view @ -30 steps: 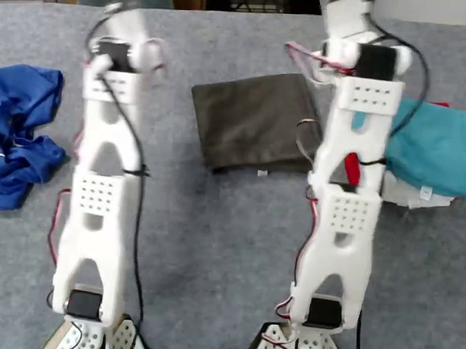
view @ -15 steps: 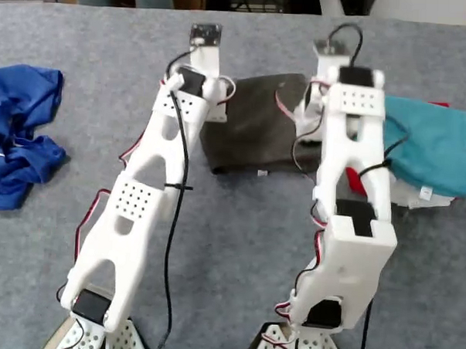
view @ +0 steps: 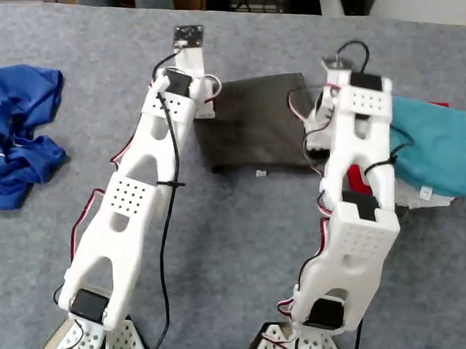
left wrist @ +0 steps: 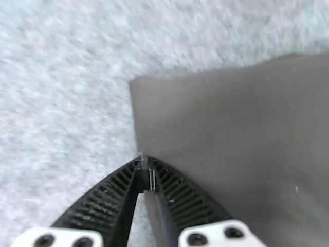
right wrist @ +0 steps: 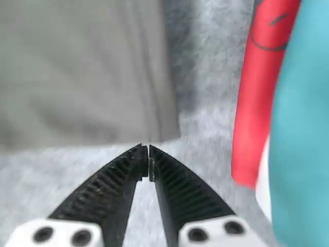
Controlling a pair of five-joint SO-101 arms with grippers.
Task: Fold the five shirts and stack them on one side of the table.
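My table (view: pixel 238 244) has a grey, carpet-like cover. At twelve o'clock a brown shirt (view: pixel 255 121) lies on it, folded flat into a rectangle. At nine o'clock, well apart from that, a blue shirt (view: pixel 18 134) sits crumpled by the edge. At three o'clock, just beside the brown shirt, is a pile: a teal shirt (view: pixel 435 148) on top, with red cloth (view: pixel 355 178) and white cloth (view: pixel 406 199) showing underneath.

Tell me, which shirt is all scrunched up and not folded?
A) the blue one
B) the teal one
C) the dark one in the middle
A: the blue shirt lies in a crumpled heap, while the dark shirt lies flat in a neat rectangle and the teal shirt sits folded on top of other clothes.
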